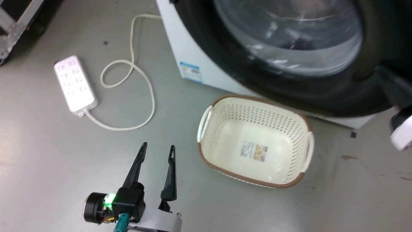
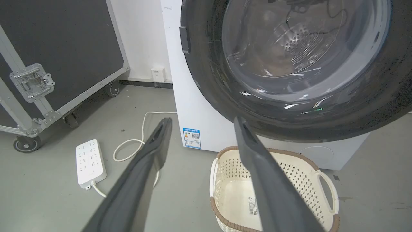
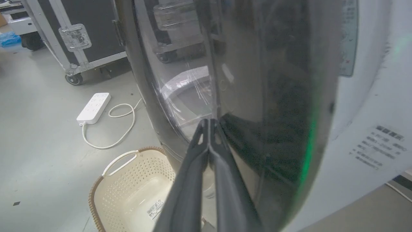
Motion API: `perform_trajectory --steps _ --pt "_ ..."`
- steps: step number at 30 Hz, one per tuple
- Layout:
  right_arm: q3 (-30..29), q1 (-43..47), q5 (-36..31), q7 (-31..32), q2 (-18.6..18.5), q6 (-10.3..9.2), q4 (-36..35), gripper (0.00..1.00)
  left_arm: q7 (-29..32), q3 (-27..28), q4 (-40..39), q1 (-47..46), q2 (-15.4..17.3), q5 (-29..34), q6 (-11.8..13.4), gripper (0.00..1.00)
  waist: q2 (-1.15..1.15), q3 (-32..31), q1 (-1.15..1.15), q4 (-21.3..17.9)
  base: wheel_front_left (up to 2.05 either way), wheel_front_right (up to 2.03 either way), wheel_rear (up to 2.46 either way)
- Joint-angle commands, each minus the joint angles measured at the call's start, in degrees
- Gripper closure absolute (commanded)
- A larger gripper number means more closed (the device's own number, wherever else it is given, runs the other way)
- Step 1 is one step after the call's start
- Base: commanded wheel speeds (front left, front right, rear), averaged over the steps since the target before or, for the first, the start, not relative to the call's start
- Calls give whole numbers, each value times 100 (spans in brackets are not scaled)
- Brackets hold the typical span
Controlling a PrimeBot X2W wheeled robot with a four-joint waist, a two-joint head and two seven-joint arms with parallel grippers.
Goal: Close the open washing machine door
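Note:
The washing machine door (image 1: 289,87), a wide glossy black rim around bulging clear glass, covers most of the white washer (image 1: 186,51). It lies close against the washer's front; I cannot tell whether it is latched. In the right wrist view my right gripper (image 3: 209,120) is shut, with its tips pressed on the door (image 3: 273,96) where glass meets rim. In the head view it (image 1: 384,75) reaches the rim from the right edge. My left gripper (image 1: 158,146) hangs open over the floor, short of the door (image 2: 209,80) and holding nothing.
A cream laundry basket (image 1: 209,109) with a brown rim stands on the floor under the door, right of my left gripper. A white power strip (image 1: 75,83) and its looped cable (image 1: 141,74) lie to the left. A black wheeled flight case (image 2: 64,48) stands further left.

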Motion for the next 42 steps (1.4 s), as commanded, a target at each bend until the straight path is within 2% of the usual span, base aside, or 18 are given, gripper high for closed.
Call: perform_trajectory --steps 1,5,13,19,20,21,22,23,30,36,37,40,41,42 --pt "-48 -185 43 4 -132 -13 115 100 -25 -28 -25 -99 -4 -38 27 0 0 159 -1 158 0 0 0" --pt "-12 -766 44 116 -277 -13 629 100 -25 -132 -85 -146 -6 -104 134 0 0 294 -1 236 0 0 0" --pt "-213 -1917 -279 245 -86 -13 1940 100 -25 -297 -80 -245 -7 -180 236 0 0 372 -1 293 0 0 0" --pt "-150 -2073 -347 19 193 -13 2412 100 -25 -278 -42 -242 -8 -166 267 0 0 203 -1 192 0 0 0" --pt "-39 -1928 -329 -146 305 -13 2522 100 -25 -217 2 -233 -8 -151 219 0 0 24 -1 102 0 0 0" --pt "-3 -1848 -307 -245 360 -13 2529 64 -25 -185 23 -227 -8 -154 200 0 0 -70 -1 57 0 0 0" --pt "35 -1756 -287 -324 411 -13 2536 15 -25 -148 43 -216 -8 -160 178 0 0 -156 -1 8 0 0 0" --pt "58 -1644 -270 -398 466 -13 2556 0 -25 -105 65 -200 -8 -172 152 0 0 -247 -1 -47 0 0 0" --pt "202 -549 -321 -928 980 -13 2223 0 -25 215 281 9 13 -265 -58 0 0 -1001 -1 -610 0 0 0" --pt "-200 314 -789 -1072 1285 -13 1520 0 -25 433 360 149 54 -310 -216 0 0 -1393 -1 -1051 0 0 0" --pt "-663 744 -930 -1083 1483 -13 1196 0 -25 520 375 218 69 -322 -260 0 0 -1508 -1 -1206 0 0 0" --pt "-1253 1413 -1313 -1087 1813 -13 548 0 -25 652 382 314 70 -362 -311 0 0 -1609 -1 -1418 0 0 0" --pt "-1253 1413 -1313 -1087 1813 -13 548 0 -25 652 382 314 70 -362 -311 0 0 -1609 -1 -1418 0 0 0" --pt "-1614 1879 -1674 -1088 2067 -13 105 0 -25 695 392 366 70 -358 -356 0 0 -1644 -1 -1531 0 0 0"
